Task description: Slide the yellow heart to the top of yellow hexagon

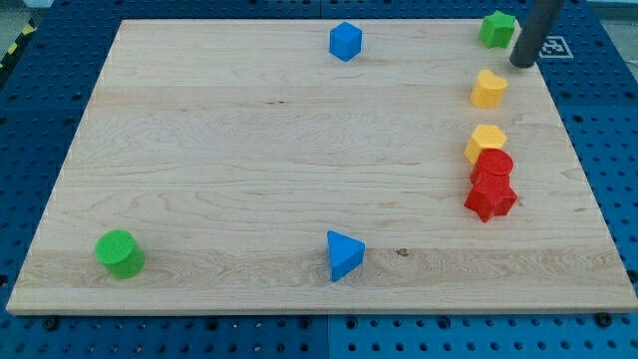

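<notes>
Right now my tip point(521, 63) carries nothing, a bare rod; the yellow heart point(488, 89) lies at its seven o'clock, already twelve o'clock of the yellow hexagon point(485, 142).

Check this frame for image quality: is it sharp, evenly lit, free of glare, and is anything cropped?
Camera view: evenly lit, shadows short and soft under the blocks, no glare on the wooden board. Blocks such as the yellow heart and yellow hexagon look sharp. The rod is slightly soft and cropped by the view's top; my tip shows, up-right of the heart.
</notes>
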You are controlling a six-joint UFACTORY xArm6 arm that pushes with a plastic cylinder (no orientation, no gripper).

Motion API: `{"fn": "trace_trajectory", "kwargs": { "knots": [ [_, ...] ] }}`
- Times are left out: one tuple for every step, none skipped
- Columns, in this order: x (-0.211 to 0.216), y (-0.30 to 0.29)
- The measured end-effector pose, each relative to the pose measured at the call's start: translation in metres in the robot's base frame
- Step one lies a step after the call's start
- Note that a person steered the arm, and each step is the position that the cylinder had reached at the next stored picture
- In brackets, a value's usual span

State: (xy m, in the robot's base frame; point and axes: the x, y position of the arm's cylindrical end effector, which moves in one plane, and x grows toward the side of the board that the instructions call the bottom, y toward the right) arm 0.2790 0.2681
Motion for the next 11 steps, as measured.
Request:
{"fn": "trace_trajectory", "kwargs": {
  "knots": [
    [-0.001,-0.019],
    [0.013,-0.033],
    [0.027,-0.035],
    [0.04,-0.035],
    [0.049,-0.035],
    [0.05,-0.035],
    [0.048,-0.046],
    [0.044,-0.057],
    [0.05,-0.057],
    [0.063,-0.057],
    [0.073,-0.057]
  ]
}}
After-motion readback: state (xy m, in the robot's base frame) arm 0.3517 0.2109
